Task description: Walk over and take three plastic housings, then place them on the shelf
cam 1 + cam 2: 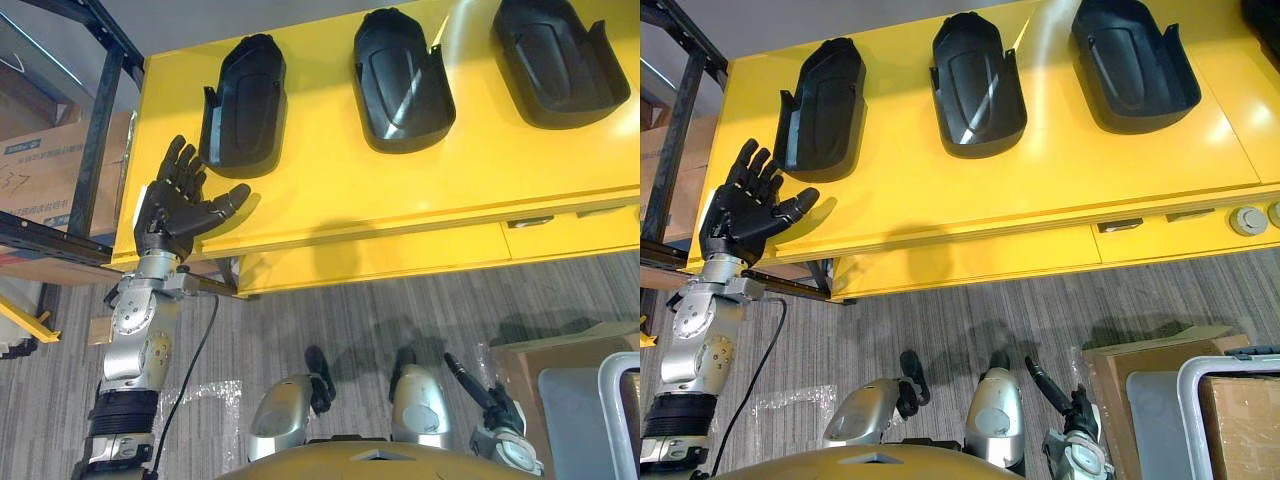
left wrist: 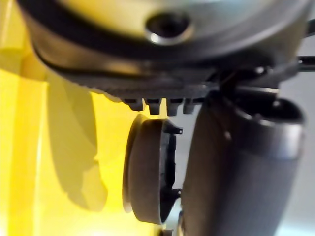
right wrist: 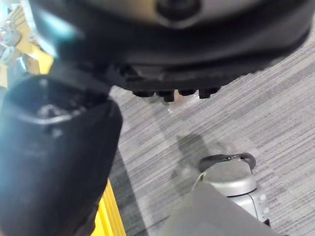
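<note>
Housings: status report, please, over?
Left robot hand open beside leftmost housing. Right robot hand open, hanging low. Middle housing, right housing untouched on yellow table. Nothing blocking.

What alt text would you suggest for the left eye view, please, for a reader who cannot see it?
The robot's left hand, fingers spread, is raised at the near left corner of a yellow table, beside the leftmost housing; the middle housing and right housing, also black, lie alongside. The right hand hangs low above grey carpet.

We see 3 housings [image 1: 978, 85] along the far edge of the yellow table [image 1: 1040, 190], left hand [image 1: 745, 215] (fingers spread) at its near-left corner.
</note>
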You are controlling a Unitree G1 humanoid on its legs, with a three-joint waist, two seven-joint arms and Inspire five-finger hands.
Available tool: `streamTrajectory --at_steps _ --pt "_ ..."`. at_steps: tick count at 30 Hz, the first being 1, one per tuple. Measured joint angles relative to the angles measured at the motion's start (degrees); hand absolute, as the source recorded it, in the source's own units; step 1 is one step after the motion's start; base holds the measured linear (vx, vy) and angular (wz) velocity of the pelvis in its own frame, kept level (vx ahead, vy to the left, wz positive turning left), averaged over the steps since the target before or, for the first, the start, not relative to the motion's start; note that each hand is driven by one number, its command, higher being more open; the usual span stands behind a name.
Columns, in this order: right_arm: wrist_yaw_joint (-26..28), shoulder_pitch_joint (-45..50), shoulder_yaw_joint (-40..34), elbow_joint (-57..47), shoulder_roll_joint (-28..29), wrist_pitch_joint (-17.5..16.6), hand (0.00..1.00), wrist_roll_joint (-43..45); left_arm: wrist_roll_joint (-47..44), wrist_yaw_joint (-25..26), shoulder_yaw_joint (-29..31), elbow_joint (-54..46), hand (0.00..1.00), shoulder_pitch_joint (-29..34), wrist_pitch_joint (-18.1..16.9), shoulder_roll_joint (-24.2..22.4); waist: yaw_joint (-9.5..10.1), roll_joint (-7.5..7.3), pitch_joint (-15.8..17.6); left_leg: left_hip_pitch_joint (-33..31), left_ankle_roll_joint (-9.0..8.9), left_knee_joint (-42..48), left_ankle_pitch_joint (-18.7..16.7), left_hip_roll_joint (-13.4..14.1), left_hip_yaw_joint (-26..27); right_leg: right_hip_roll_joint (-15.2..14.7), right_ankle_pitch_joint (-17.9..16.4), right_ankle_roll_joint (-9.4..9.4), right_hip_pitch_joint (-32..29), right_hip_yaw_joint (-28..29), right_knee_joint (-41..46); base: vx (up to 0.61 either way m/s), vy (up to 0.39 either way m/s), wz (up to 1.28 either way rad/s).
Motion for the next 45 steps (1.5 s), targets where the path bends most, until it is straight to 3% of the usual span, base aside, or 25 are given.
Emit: streamTrajectory --at_steps 36,43,45 --pt "0.69 1.24 -0.73 0.03 -0.04 0.28 1.0 -0.24 -0.25 -2.63 -3.6 -0.03 1.0 0.18 2.56 1.9 -0.02 1.34 -1.09 1.25 -0.01 -1.08 0.03 -0.85 0.24 -0.62 0.5 0.73 1.41 0.04 -0.94 0.0 0.0 0.0" --pt "0.64 2.83 -0.73 0.03 0.15 0.81 1.0 -0.32 2.87 -0.19 -3.6 -0.45 1.0 2.31 2.23 1.64 -0.12 1.16 -2.75 2.18 0.02 -2.44 0.08 -0.96 0.28 -0.26 0.94 1.14 2.4 -0.03 -2.91 0.02 -0.003 -0.02" --pt "0.62 3.31 -0.74 0.01 0.57 0.82 1.0 -0.32 8.16 2.78 -3.56 -1.54 1.0 3.56 2.12 0.66 -0.09 1.03 -3.86 2.74 0.01 -2.81 0.08 -0.88 0.33 0.08 1.44 1.22 3.37 -0.17 -4.36 0.08 -0.002 -0.04"
